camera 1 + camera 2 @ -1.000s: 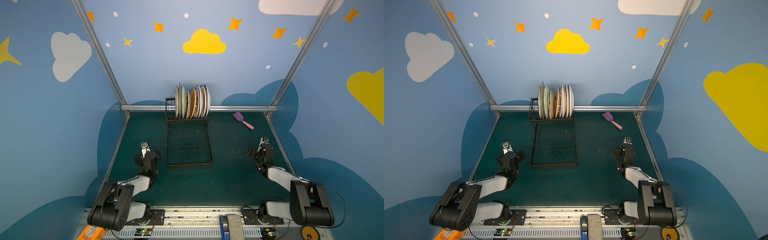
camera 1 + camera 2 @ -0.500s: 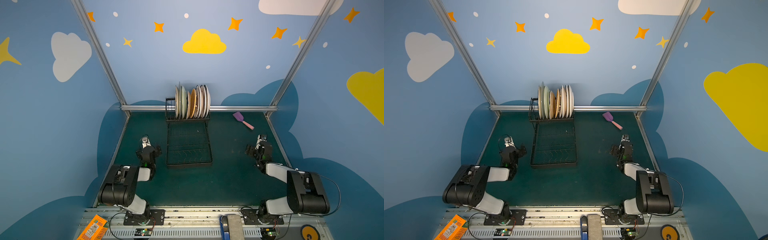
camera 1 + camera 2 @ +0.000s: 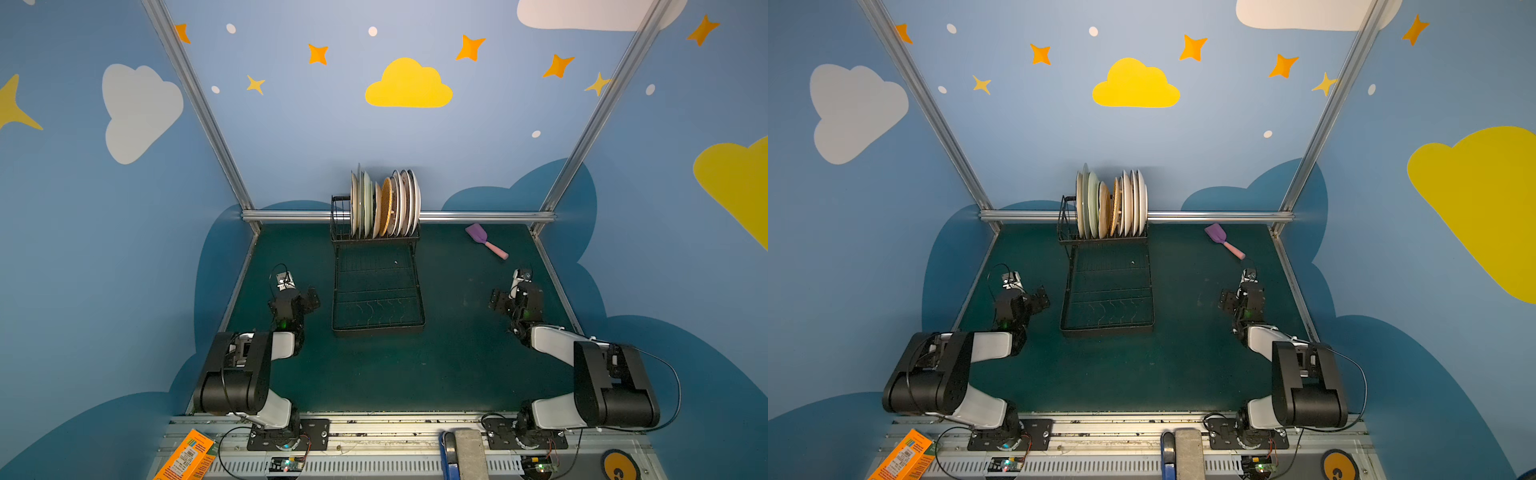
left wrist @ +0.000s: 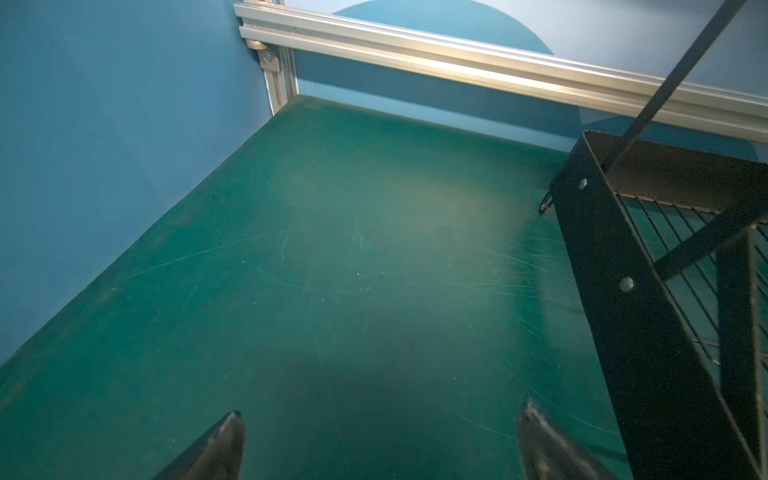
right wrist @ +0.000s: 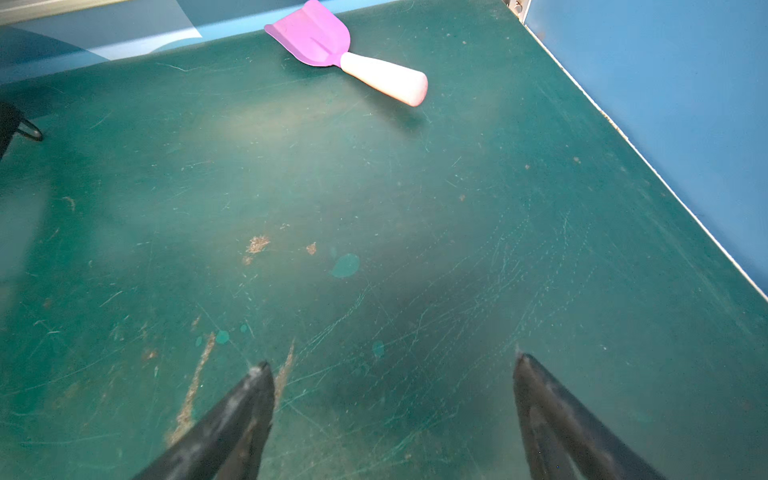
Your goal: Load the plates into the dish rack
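black dish rack (image 3: 378, 330), roughly nine upright plates (image 3: 386, 203) (one spatula (image 3: 484, 240) apart), left end effector (image 4: 382, 409) and right end effector (image 5: 391, 361) released

Matt green table mat (image 5: 457, 208), scratched and scuffed; black painted-metal wire dish rack (image 4: 623, 291); glossy glazed plates (image 3: 384, 203) in its upper tier; smooth plastic spatula (image 5: 340, 52) beside the rack; brushed aluminium rail (image 4: 457, 54) behind it.

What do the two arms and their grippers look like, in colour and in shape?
The left arm and right arm have bulky black joint housings joined by white links. The left gripper and right gripper each end in two dark, tapered, pointed fingers. A thin black cable loops beside the right arm.
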